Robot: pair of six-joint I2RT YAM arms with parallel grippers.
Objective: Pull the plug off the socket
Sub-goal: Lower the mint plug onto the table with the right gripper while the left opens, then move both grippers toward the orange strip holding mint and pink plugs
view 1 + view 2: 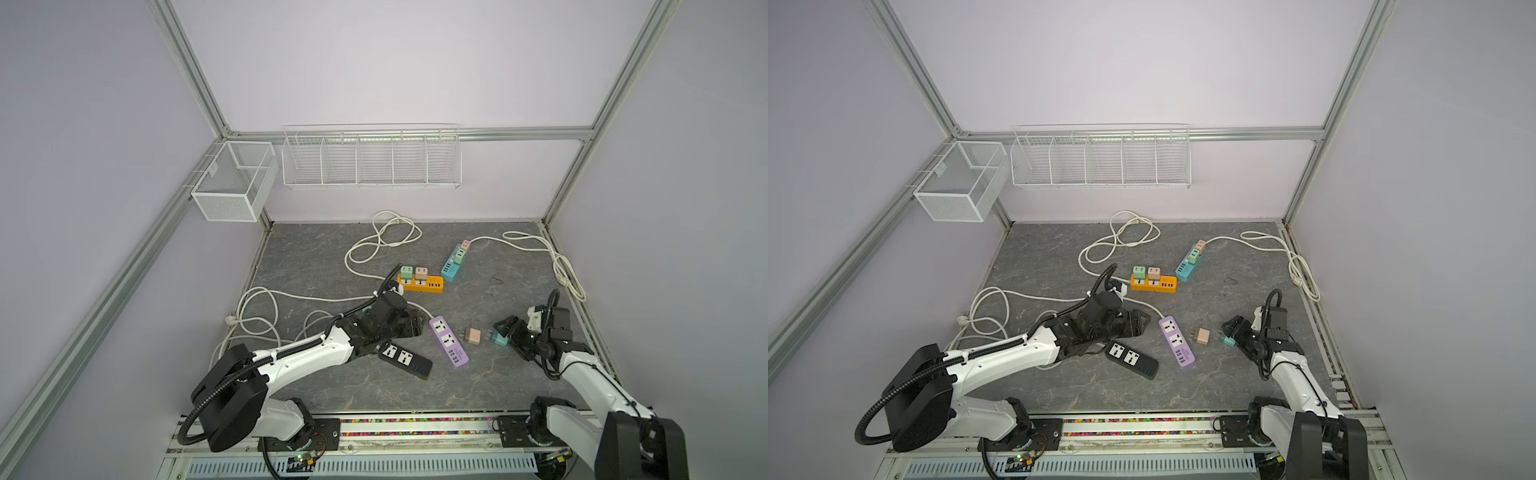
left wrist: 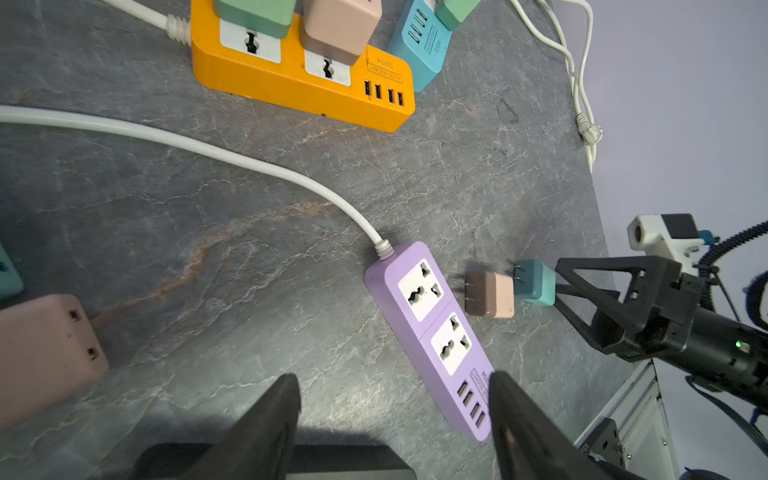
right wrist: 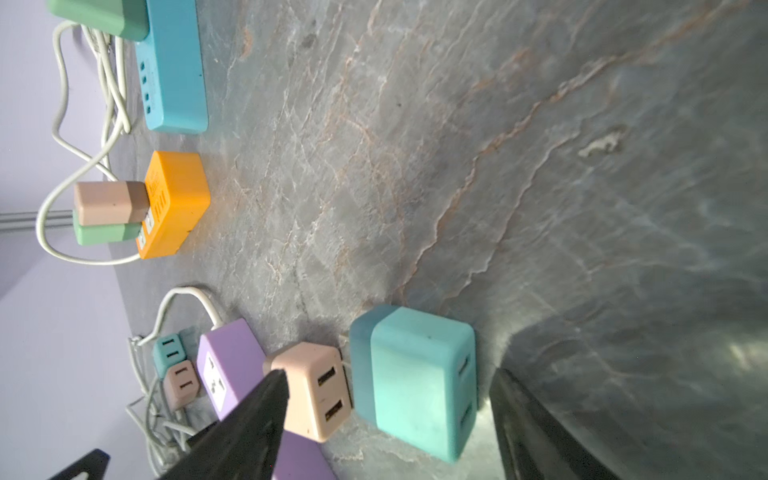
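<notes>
The purple socket strip (image 1: 449,341) (image 2: 432,332) lies flat with both its sockets empty. Right of it a pink plug (image 1: 473,335) (image 3: 311,386) and a teal plug (image 1: 498,340) (image 3: 415,382) lie loose on the table, prongs toward the strip. My right gripper (image 1: 505,332) (image 3: 388,374) is open, low over the table, with the teal plug between its fingers and a gap on each side. My left gripper (image 1: 409,324) (image 2: 392,382) is open and empty, hovering by the strip's USB end.
A black strip (image 1: 405,359) lies under my left arm. An orange strip (image 1: 420,284) and a blue strip (image 1: 453,266) farther back each carry green and pink plugs. White cords (image 1: 374,245) loop over the back and left. Wire baskets (image 1: 370,160) hang on the rear wall.
</notes>
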